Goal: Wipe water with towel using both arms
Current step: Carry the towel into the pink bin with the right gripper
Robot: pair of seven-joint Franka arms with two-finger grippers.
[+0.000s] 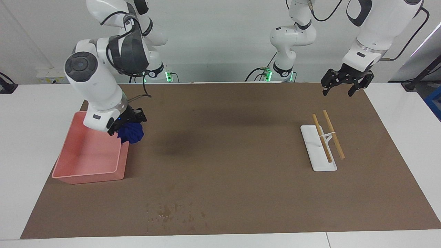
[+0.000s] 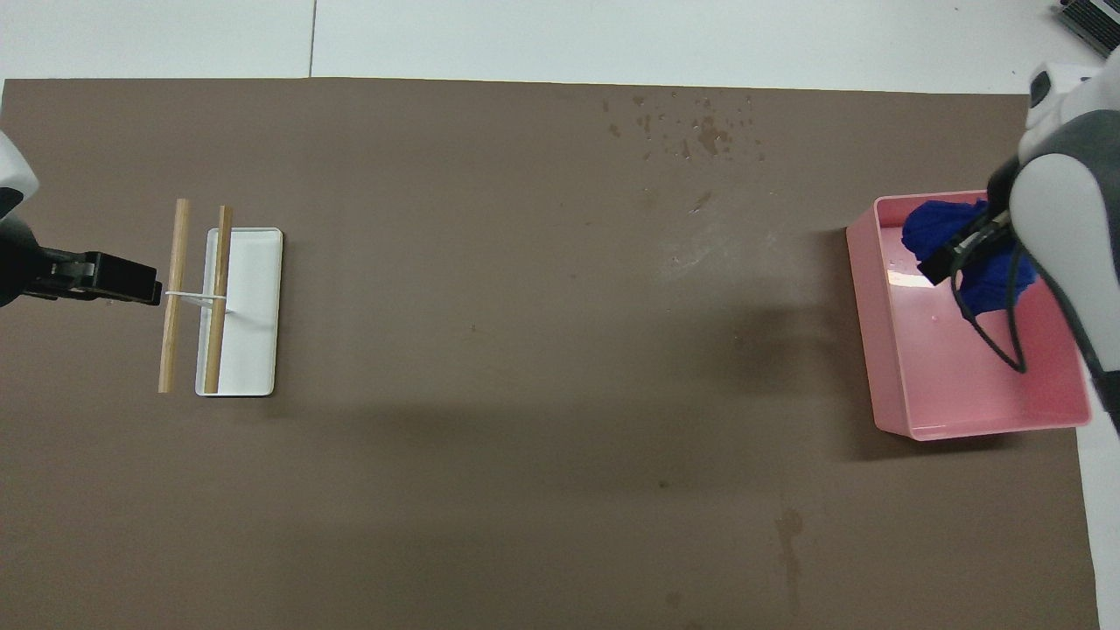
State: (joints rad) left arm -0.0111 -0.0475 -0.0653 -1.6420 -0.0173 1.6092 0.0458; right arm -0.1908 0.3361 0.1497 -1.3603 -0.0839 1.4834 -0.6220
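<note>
Over the pink bin's (image 1: pixel 90 151) corner, right hand (image 1: pixel 128 121) clenches the blue towel (image 1: pixel 131 133); left hand (image 1: pixel 344 83), apparently spread, waits above the desk edge.

— From where is the scene seen in the facing view?
— It is taken from high across the table, toward the robots; the whole brown mat (image 1: pixel 241 144) is taken in from a distance.
— And the overhead view?
— It is taken from above the robots' end, looking steeply down and forward.
— What is shared?
— The mat, the pink tray (image 1: pixel 69 174) (image 2: pixel 884 350) and the white stand (image 1: pixel 318 162) (image 2: pixel 249 306) are shown in both, half a turn apart.
</note>
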